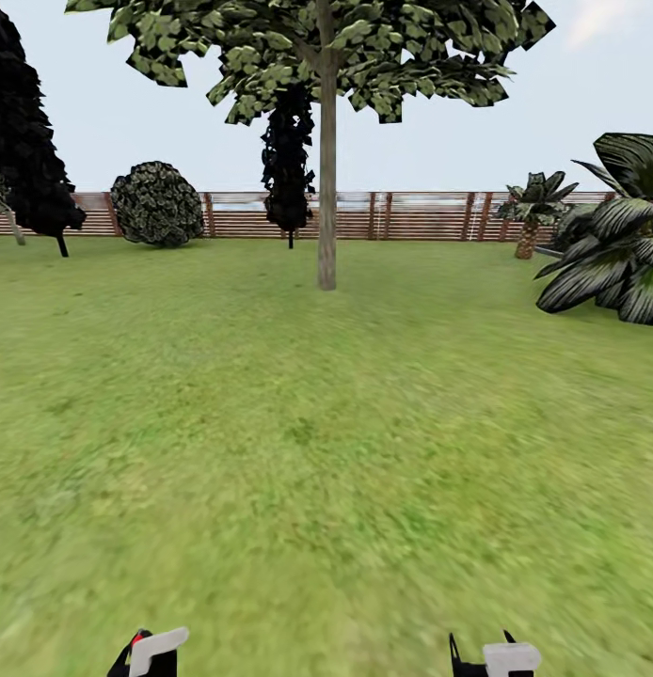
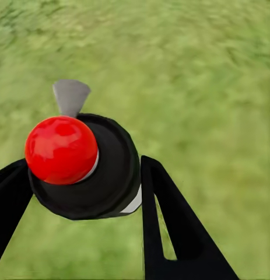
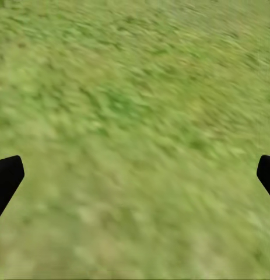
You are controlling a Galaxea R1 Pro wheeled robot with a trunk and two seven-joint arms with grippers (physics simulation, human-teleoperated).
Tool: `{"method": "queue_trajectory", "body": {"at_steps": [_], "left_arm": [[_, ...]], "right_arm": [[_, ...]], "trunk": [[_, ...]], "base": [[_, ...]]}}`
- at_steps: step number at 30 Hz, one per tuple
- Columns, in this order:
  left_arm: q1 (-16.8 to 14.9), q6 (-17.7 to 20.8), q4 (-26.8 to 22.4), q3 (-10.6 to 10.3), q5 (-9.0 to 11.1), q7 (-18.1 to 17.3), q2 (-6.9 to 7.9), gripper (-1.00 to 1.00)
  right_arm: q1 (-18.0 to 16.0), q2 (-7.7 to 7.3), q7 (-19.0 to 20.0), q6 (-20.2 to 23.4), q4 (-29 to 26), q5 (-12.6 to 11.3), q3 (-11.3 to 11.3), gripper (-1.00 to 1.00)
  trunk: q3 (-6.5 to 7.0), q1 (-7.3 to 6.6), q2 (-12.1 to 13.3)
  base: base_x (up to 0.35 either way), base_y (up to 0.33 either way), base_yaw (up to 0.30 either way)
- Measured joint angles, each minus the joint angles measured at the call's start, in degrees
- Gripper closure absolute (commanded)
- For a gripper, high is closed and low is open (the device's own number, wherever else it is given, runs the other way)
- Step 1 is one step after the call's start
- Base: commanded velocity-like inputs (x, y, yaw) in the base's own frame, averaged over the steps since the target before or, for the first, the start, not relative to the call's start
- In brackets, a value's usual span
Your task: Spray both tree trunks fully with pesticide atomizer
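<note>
In the left wrist view the pesticide atomizer [image 2: 82, 166] sits between my two black fingers, seen from above: a black round top, a red ball and a grey nozzle pointing away over the grass. My left gripper [image 2: 82, 186] is shut on it. In the head view the atomizer [image 1: 150, 652] peeks up at the lower edge, left of centre. My right gripper [image 3: 135, 181] hangs open over bare grass, its fingertips at both sides of the right wrist view. One tree trunk [image 1: 326, 188], pale grey-brown and straight, stands far ahead on the lawn under a dark green crown.
A brown slat fence [image 1: 411, 216] closes the far side of the garden. A round shrub [image 1: 157, 204] and black-foliage trees [image 1: 289, 160] stand along it. A broad-leaved plant [image 1: 613, 244] and a short palm [image 1: 529, 212] are at the right. Open grass lies between me and the trunk.
</note>
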Motion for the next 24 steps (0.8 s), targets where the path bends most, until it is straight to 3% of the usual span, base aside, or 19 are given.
{"method": "queue_trajectory", "body": {"at_steps": [24], "left_arm": [[0.01, 0.0, 0.0, 0.0, -0.06, 0.0, 0.0, 1.0]], "right_arm": [[0.0, 0.0, -0.03, 0.0, 0.0, -0.02, 0.0, -1.0]], "trunk": [[0.0, 0.0, 0.0]], "base": [[0.343, 0.0, 0.0]]}}
